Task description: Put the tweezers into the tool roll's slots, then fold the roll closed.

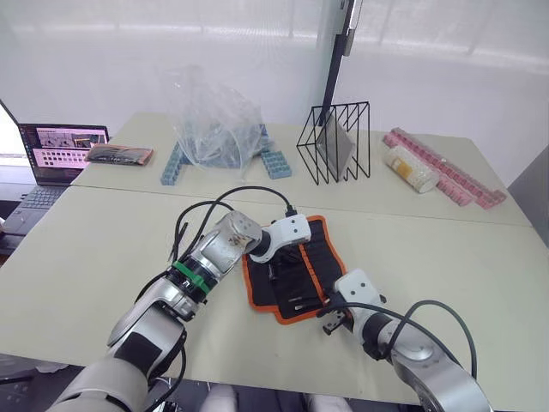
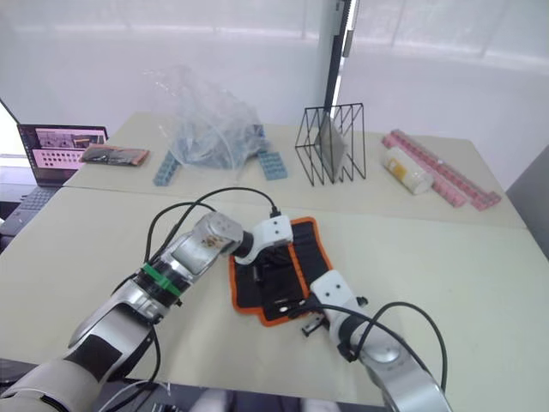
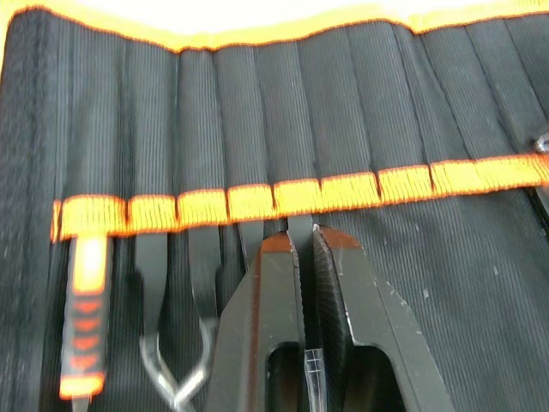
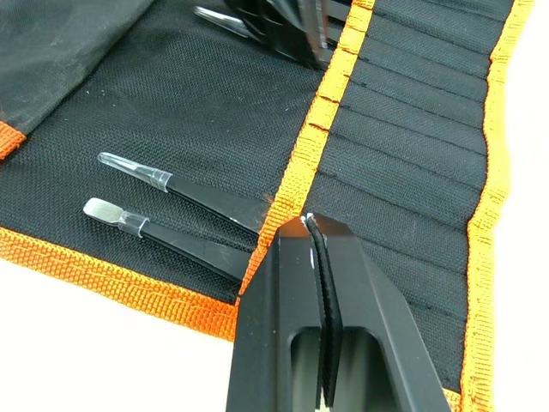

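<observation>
- Black fabric tool roll (image 1: 292, 270) lies open at your table's (image 1: 86, 257) centre, several tweezers (image 4: 184, 219) already slotted.
- Left gripper (image 3: 304, 245) pinches one tweezer, feeding it toward twelve o'clock under the orange band.
- Right gripper (image 4: 307, 225), closed and empty, presses the band.
- Folding remains.
</observation>
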### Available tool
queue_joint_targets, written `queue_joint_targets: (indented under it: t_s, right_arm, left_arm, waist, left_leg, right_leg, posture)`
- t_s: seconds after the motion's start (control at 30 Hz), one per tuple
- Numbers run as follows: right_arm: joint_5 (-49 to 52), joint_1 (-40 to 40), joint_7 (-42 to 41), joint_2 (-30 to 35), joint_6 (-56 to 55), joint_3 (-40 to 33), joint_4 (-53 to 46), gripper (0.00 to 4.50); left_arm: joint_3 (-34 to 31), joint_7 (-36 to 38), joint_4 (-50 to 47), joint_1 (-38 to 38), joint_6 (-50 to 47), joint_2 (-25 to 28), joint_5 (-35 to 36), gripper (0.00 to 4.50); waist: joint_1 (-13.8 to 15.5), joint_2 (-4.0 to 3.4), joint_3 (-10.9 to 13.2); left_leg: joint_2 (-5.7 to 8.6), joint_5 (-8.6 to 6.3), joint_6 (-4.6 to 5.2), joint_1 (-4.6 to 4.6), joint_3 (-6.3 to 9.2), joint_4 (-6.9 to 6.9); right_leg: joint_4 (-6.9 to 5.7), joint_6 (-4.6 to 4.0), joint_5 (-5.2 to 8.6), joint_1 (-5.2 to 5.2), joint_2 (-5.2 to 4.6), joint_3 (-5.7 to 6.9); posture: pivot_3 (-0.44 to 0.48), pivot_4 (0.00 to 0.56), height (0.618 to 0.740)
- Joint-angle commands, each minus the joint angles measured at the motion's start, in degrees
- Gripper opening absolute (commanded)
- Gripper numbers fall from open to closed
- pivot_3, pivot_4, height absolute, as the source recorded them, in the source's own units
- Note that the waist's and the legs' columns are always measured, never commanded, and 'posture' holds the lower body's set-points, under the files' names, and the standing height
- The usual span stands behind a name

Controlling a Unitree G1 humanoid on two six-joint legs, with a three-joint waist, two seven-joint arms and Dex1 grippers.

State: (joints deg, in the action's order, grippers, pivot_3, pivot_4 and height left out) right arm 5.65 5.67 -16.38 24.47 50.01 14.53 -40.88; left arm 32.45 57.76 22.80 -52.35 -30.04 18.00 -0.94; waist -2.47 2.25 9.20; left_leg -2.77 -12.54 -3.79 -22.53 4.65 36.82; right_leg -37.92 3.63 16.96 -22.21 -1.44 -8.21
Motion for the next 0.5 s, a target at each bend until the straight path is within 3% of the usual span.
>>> queue_joint_targets:
  t_s: [0.03,0.3,0.5]
  right_arm:
    - [0.7,4.1,-1.4,0.9,6.2,5.0,6.8,0.03]
    - [0.2,4.0,-1.3,0.6,5.9,5.4,7.3,0.03]
    - [0.1,3.1,-1.5,0.4,5.6,4.5,7.9,0.0]
  left_arm:
    - [-0.9,-0.3,2.1,-1.3,2.2,-1.9,-1.2,0.0]
    - [-2.4,0.6,2.1,0.0,2.9,-1.2,-2.1,0.0]
    - [-5.0,2.0,-4.5,1.0,0.1,3.1,-1.4,2.12]
  waist:
    - [0.0,0.02,-0.2]
    - [0.0,0.18,-0.5]
    - [-0.3,0.2,-0.5]
  left_leg:
    - [0.0,0.0,0.0,0.01,0.0,0.0]
    - [0.0,0.0,0.0,0.09,0.0,0.0]
    - [-0.02,0.0,0.0,0.09,0.0,-0.03]
  right_leg:
    - [0.0,0.0,0.0,0.02,0.0,0.0]
    - [0.01,0.01,0.01,0.09,-0.01,0.0]
    - [-0.02,0.0,0.01,0.06,0.02,-0.01]
  posture:
    - [0.0,0.15,0.72]
    - [0.0,0.15,0.72]
    - [0.0,0.15,0.72]
